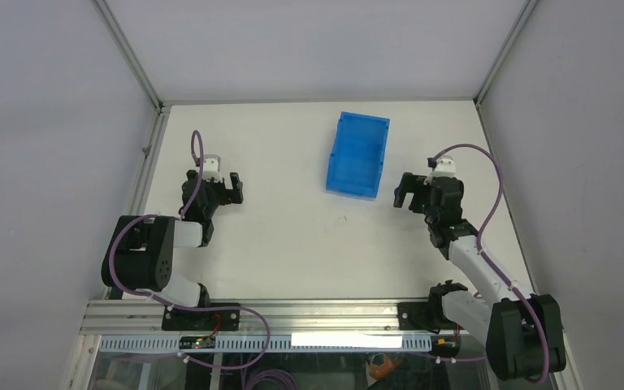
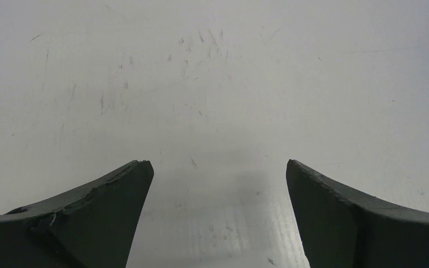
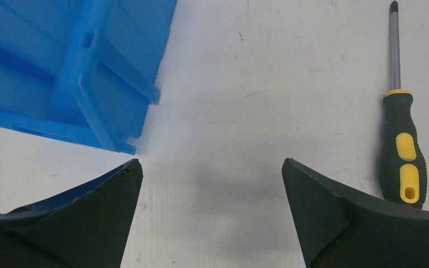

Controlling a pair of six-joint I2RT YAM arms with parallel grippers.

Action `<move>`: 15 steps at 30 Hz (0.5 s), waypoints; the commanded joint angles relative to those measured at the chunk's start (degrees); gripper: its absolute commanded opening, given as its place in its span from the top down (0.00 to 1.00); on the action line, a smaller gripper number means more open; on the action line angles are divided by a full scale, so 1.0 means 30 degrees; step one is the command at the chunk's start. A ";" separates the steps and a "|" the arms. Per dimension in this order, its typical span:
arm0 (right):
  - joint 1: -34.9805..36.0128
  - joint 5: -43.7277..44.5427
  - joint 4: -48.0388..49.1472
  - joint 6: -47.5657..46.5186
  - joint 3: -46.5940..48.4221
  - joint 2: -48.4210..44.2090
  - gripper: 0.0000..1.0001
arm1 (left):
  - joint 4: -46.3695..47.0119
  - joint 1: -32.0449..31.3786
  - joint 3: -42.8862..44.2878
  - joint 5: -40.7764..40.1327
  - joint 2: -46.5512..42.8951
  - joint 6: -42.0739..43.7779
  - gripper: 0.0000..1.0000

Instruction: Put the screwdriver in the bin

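The blue bin (image 1: 358, 154) stands on the white table at the back middle. Its corner shows at the upper left of the right wrist view (image 3: 61, 67). The screwdriver (image 3: 402, 162) lies flat on the table with its black and yellow handle near me and its shaft pointing away; it does not show in the top view. My right gripper (image 3: 211, 162) is open and empty, between the bin on its left and the screwdriver on its right, and sits just right of the bin in the top view (image 1: 406, 192). My left gripper (image 1: 226, 188) is open and empty over bare table (image 2: 218, 163).
Grey enclosure walls with metal corner posts (image 1: 134, 57) close in the table on three sides. A metal rail (image 1: 292, 313) with cabling runs along the near edge by the arm bases.
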 commanded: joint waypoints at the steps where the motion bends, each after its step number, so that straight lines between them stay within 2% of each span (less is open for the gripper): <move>1: 0.0109 0.0255 0.1113 0.0353 0.0148 -0.0454 0.00 | 0.0639 0.0040 0.0370 -0.0145 -0.0235 -0.0200 0.01; 5: 0.0105 0.0605 0.0440 0.0666 0.1081 -0.0806 0.01 | 0.0640 0.0037 0.0370 -0.0147 -0.0241 -0.0191 0.01; 8: 0.0105 0.0817 -0.2585 0.0675 0.3487 -0.0772 0.00 | 0.0639 0.0057 0.0370 -0.0166 -0.0231 -0.0197 0.01; 9: 0.0094 0.3275 -0.3655 0.0486 0.4515 -0.0599 0.00 | 0.0639 0.0058 0.0370 -0.0151 -0.0231 -0.0202 0.01; 12: -0.0250 0.5865 -0.6559 -0.0314 0.7612 0.0329 0.00 | 0.0624 0.0042 0.0370 -0.0145 -0.0237 -0.0192 0.01; 15: -0.1909 0.3859 -0.8638 -0.1272 1.0279 0.1613 0.00 | 0.0641 0.0054 0.0370 -0.0162 -0.0233 -0.0211 0.01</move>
